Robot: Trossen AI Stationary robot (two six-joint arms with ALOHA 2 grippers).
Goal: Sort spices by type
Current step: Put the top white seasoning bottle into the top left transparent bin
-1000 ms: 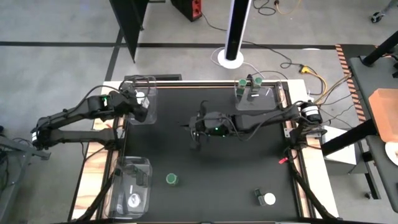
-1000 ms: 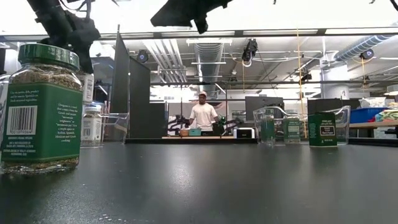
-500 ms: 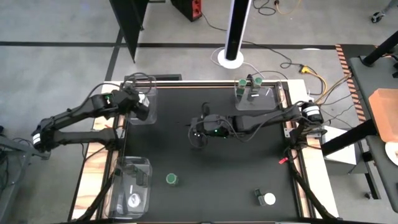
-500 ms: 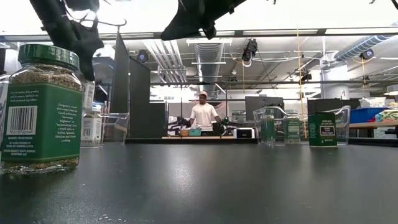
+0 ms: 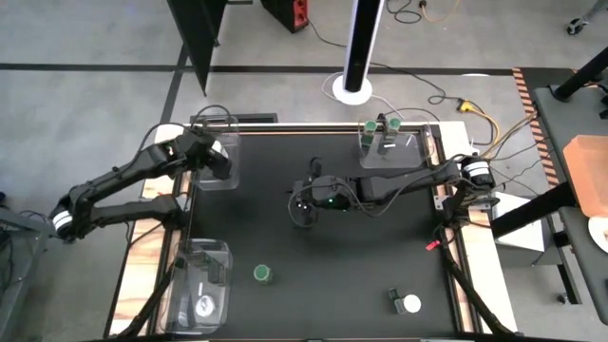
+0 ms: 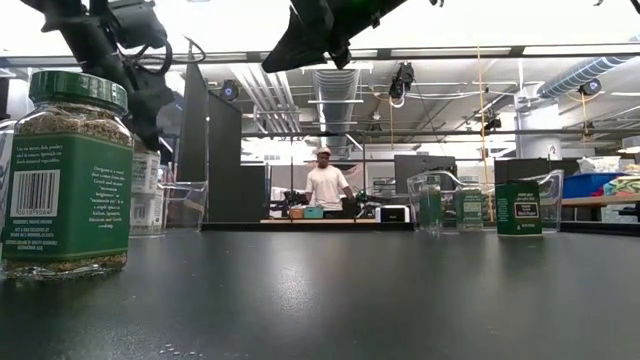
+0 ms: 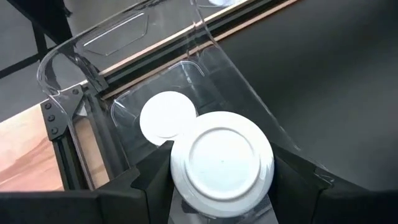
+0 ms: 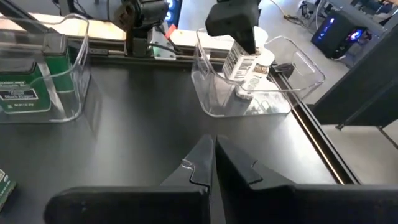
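At the upper left of the high view, the left end effector (image 5: 215, 158) pinches a white-lidded jar (image 7: 222, 163) over a clear tray (image 7: 93, 46) (another jar (image 7: 166, 116) inside), while the right end effector (image 5: 302, 211), pressed together, hovers mid-worktop (image 5: 361, 275).

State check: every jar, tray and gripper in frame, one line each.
Left gripper: shut on white-lidded spice jar, held tilted above the clear plastic tray at the far left.
Second white-lidded jar: standing in that tray.
Right gripper: shut, empty, above the table's middle.
Green-lidded glass jar: upright, loose on the black table.
White-capped jar: standing upright near the front right.
Far-right clear tray: holds green spice containers.
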